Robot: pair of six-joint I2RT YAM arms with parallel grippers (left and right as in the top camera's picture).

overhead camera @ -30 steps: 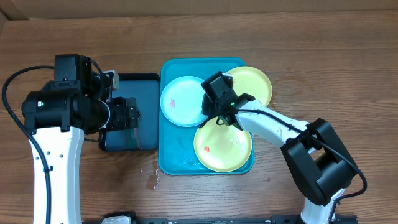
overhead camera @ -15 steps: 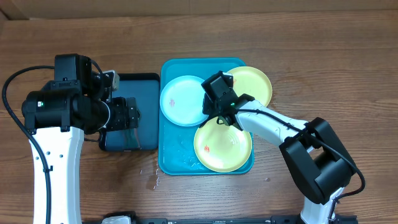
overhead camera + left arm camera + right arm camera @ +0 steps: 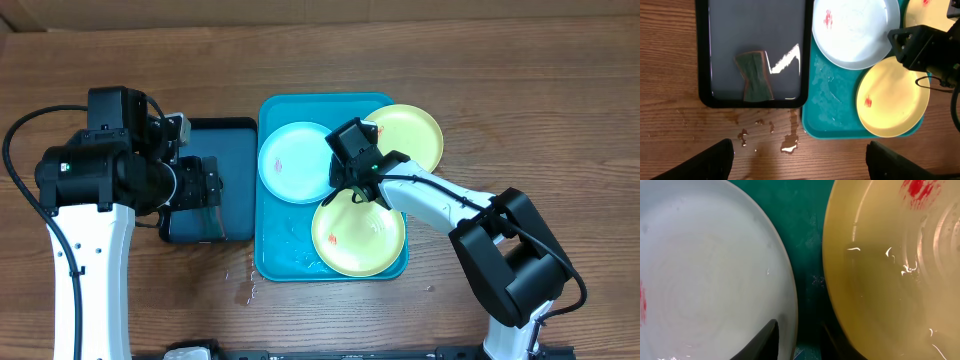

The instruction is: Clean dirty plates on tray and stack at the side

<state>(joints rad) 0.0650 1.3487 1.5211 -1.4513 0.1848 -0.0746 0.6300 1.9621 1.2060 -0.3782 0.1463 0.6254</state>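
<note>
Three smeared plates, right hand at the seam

Overhead: all three lie on the turquoise tray (image 3: 283,240): the light blue plate (image 3: 293,162), the far yellow-green plate (image 3: 410,135) and the near yellow-green plate (image 3: 360,238). My right hand (image 3: 348,180) sits where they meet. My left hand (image 3: 212,186) hangs well apart over the navy tray (image 3: 225,135), so the right arm is the nearer one.

Left wrist: my left fingers (image 3: 715,160) are spread wide and hold nothing. The sponge (image 3: 754,75) lies ahead in the navy tray.

Right wrist: my fingers (image 3: 765,340) stand slightly apart with the light blue plate's rim between them. A yellow-green rim is just to one side. I judge closing now would catch the blue rim.
</note>
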